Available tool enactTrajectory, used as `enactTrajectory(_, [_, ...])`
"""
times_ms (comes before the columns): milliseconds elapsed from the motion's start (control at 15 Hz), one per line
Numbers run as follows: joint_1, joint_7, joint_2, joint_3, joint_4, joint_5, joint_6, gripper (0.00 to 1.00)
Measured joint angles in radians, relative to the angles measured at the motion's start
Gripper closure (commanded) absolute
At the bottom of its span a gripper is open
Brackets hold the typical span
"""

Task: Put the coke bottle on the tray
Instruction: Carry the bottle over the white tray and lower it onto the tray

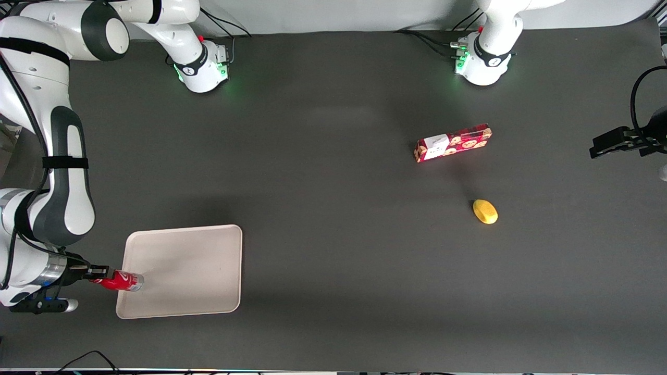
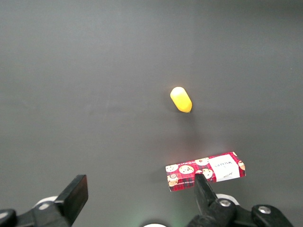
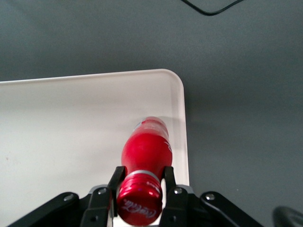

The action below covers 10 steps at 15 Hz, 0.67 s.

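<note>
We count one coke bottle, one tray, one cookie box and one yellow oval object on the dark table.

Gripper: at the working arm's end of the table, raised beside the tray's edge. Its two fingers are clamped on the bottle just below the cap, one on each side of the neck, as the right wrist view shows.

Coke bottle: small, slim, red body, red cap with white script on its top, a silvery ring under the cap and a silvery base. In the front view white lettering shows on the side. It points away from the gripper, tilted, with the cap end at the fingers and the base end out over the tray's rim, near the tray corner closest to the gripper. The base looks to be at or just above the tray floor; we cannot tell whether it touches.

Tray: large, flat, off-white, rounded corners, low raised rim. It starts right at the gripper and stretches away from it.

Cookie box: red, with cookie pictures and a white label, lying flat well apart from the gripper, toward the parked arm's end.

Yellow object: near the box, nearer the front camera than it, also well apart from the gripper.
</note>
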<state>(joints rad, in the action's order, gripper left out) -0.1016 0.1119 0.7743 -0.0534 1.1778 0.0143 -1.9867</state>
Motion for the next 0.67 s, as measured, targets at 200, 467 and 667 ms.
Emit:
enactTrajectory(200, [0.000,0.002,0.007,0.000,0.001,0.001,-0.015,1.00])
enactTrajectory(467, [0.000,0.004,0.015,0.000,0.005,0.001,-0.037,0.86])
enactTrajectory(667, [0.000,0.006,0.016,0.000,0.008,0.001,-0.039,0.08])
